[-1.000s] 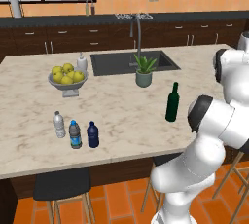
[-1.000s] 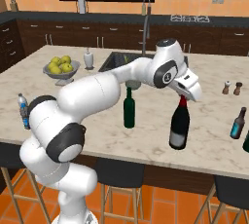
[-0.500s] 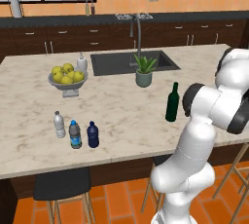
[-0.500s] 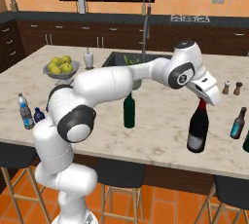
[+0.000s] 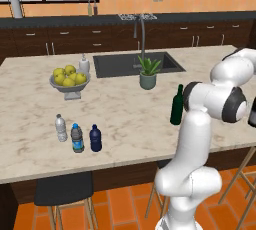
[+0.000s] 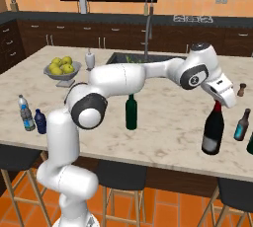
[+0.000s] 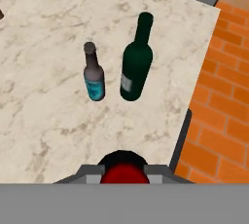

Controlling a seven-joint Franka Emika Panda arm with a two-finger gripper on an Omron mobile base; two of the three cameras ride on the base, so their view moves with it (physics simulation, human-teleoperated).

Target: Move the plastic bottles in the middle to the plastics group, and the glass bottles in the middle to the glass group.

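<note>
Claw [image 6: 218,103] clamped on the wine bottle's [image 6: 213,131] red neck — carrying it toward the glass group [image 7: 119,69] (right end); next, lower it upright beside them.

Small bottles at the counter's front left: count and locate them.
3, in a row: clear white-capped bottle leftmost, grey blue-labelled bottle in the middle, navy bottle rightmost. None looks hidden.

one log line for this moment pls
gripper: shut on near-black wine bottle neck | bottle: upright beside glass group | green wine bottle: mid-counter | navy bottle: beside plastics group
</note>
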